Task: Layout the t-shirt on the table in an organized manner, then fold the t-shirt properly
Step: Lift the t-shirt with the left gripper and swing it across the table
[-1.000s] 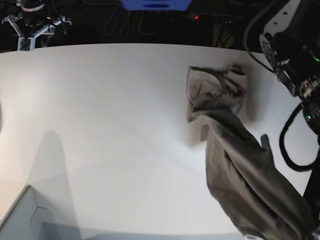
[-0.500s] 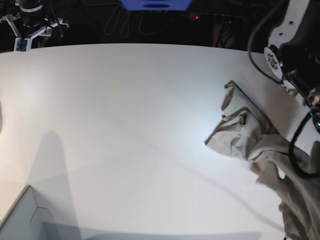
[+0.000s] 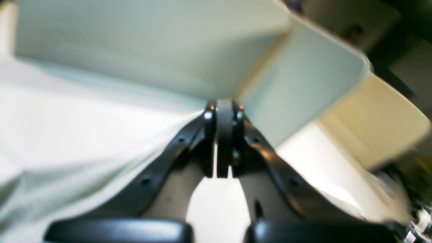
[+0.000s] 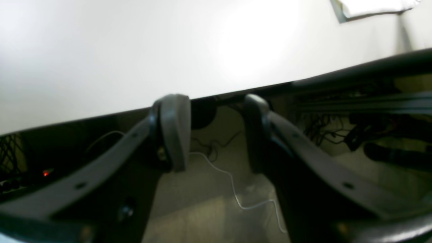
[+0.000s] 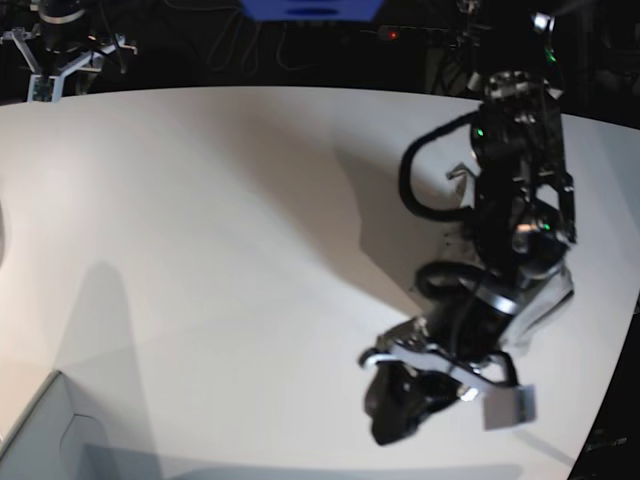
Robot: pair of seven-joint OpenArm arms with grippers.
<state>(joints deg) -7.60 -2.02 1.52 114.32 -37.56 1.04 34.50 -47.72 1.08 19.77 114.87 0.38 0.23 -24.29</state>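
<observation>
My wrist pictures are blurry. Bright glare washes the table (image 5: 200, 200), and my arm's shadow falls there.

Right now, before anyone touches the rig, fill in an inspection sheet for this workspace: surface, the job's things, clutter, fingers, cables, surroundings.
Surface: white table, smooth, with shadows across it.
Job's things: t-shirt, bunched beside the left fingers, not laid out; partly seen in the base view, where the left arm blocks part of that area.
Clutter: pale box corner at the near edge.
Grippers: left gripper fingers shut, pinching shirt cloth; right gripper fingers open, empty, off the table's edge.
Cables: black cable looped on the left arm; thin white cable on the floor.
Surroundings: dark, with a blue object and a red light beyond the far edge.
</observation>
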